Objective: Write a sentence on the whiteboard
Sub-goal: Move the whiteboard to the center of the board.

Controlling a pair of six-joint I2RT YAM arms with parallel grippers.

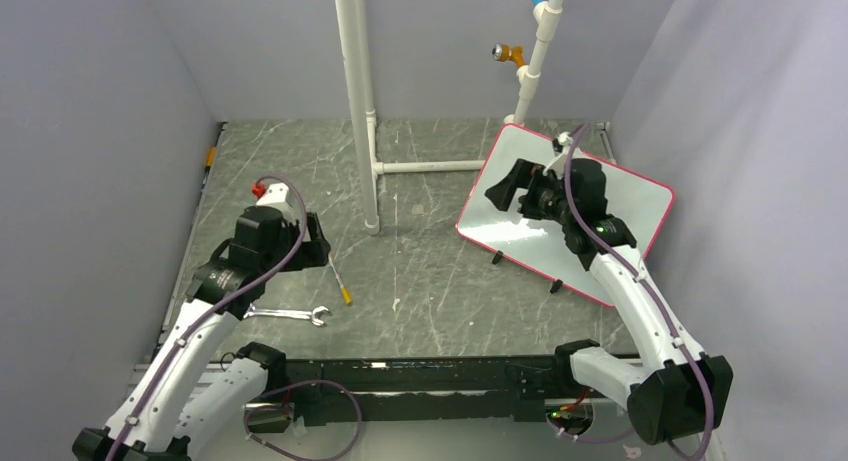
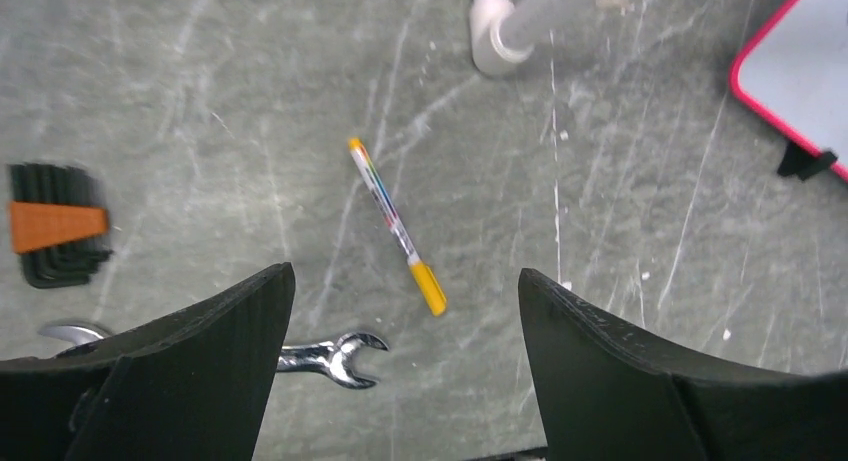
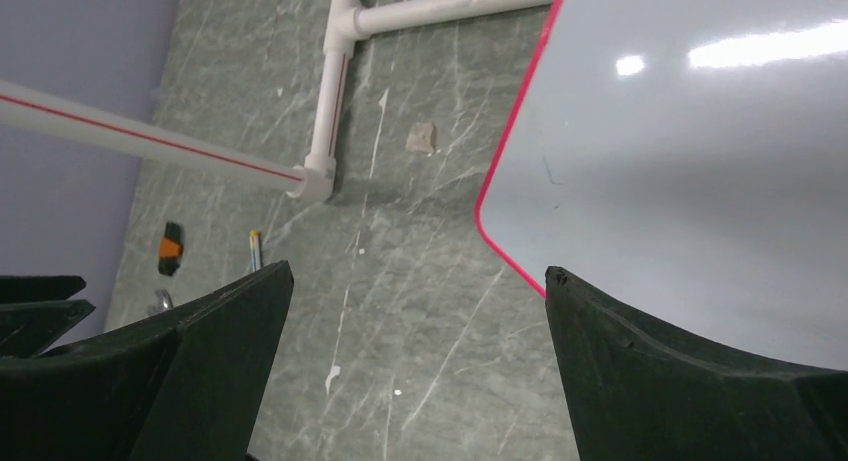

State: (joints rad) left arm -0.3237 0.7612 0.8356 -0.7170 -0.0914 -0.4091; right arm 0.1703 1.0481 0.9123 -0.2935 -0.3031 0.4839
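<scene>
The large white whiteboard with a red-pink frame sits at the right of the grey worktop, no lettering showing. Pressed, it may skid on its small feet. The slim yellow-capped marker could roll from a poor pinch. The left claw is spread wide above it, empty. The right claw is spread wide and empty by the board's edge.

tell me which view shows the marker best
Left wrist: the marker lies whole, close and central, yellow cap and coloured barrel clear. The top view shows it small and thin. The right wrist shows only a far sliver.
</scene>
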